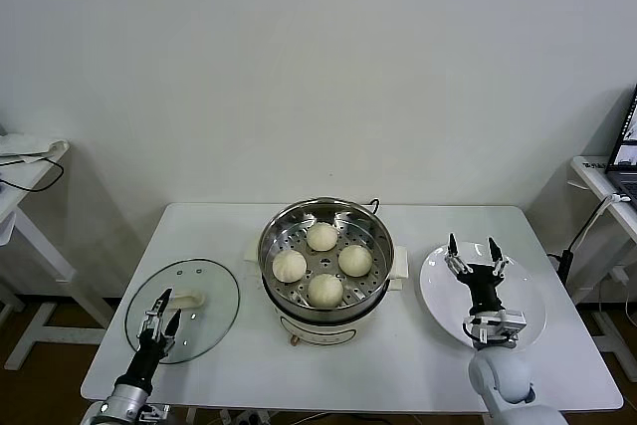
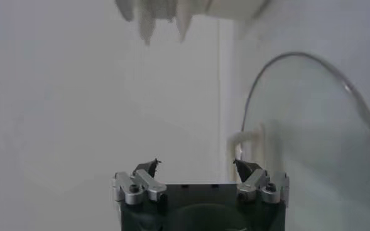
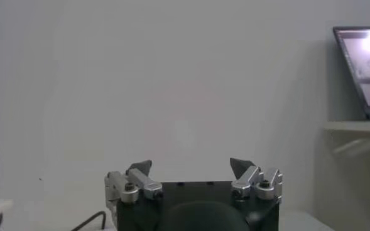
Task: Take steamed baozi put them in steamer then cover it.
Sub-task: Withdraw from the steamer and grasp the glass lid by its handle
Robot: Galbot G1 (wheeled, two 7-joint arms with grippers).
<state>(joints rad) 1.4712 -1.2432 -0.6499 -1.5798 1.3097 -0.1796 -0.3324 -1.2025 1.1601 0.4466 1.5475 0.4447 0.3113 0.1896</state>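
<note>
Left gripper [image 1: 159, 318] hangs wide open and empty over the near edge of the cover [image 1: 214, 291], which lies flat on the table [image 1: 418, 355] beside the steamer [image 1: 360, 289]. A pinch missing the cream handle [image 1: 188, 299] could slide off glass. Right gripper [image 1: 474, 254], open and empty, hovers above the white plate [image 1: 532, 308]; all four baozi [image 1: 320, 237] sit in the uncovered steamer, and a tilted cover could catch its rim.

My left wrist view cut off the cover [image 2: 310, 125]; blurred pale shapes above were the steamer's side.
</note>
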